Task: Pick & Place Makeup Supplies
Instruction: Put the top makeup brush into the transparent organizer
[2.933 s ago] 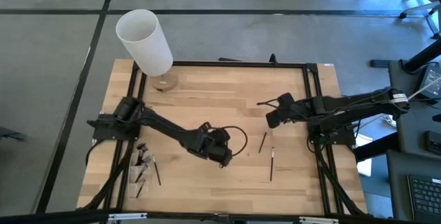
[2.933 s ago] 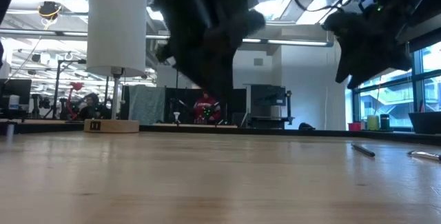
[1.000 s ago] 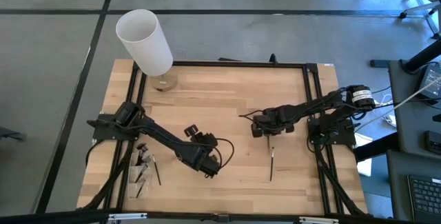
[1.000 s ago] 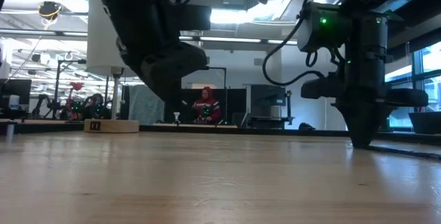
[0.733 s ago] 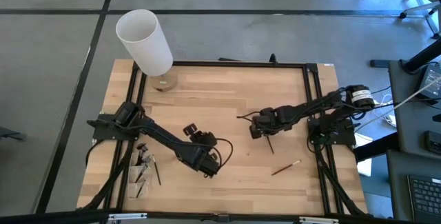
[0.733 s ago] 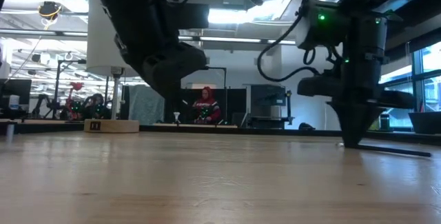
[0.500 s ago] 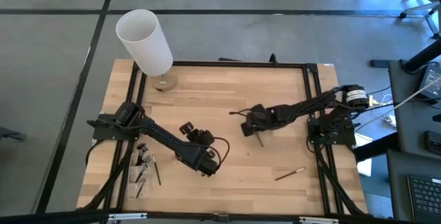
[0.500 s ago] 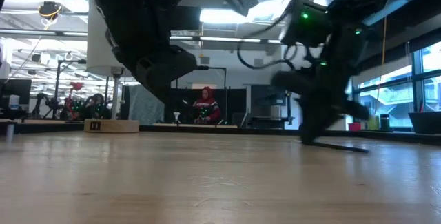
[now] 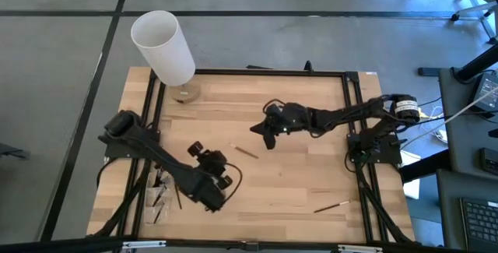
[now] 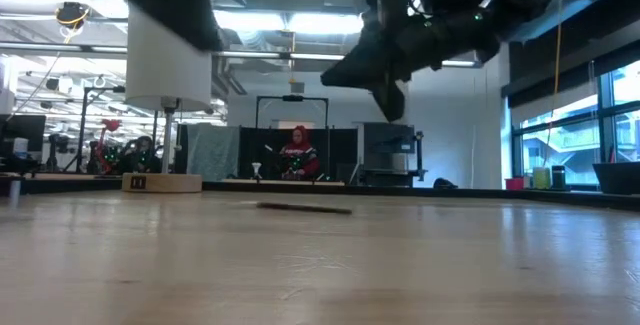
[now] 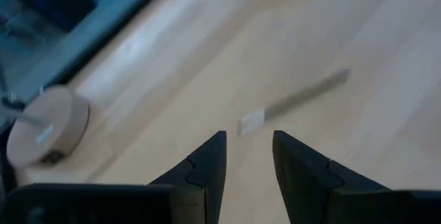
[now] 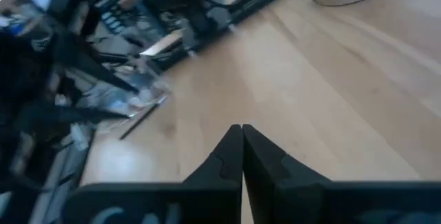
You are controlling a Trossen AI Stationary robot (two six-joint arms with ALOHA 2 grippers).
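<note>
Right end effector closed, empty, mid-counter; loose brush beside it. Left end effector part-open, empty, just left of mid-counter.

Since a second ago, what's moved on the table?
The right gripper lifted and swung left, shut on nothing. One thin dark-handled makeup brush landed mid-table; another skidded toward the near right. The left gripper drew back, open. Tall white cylinder unchanged.
</note>
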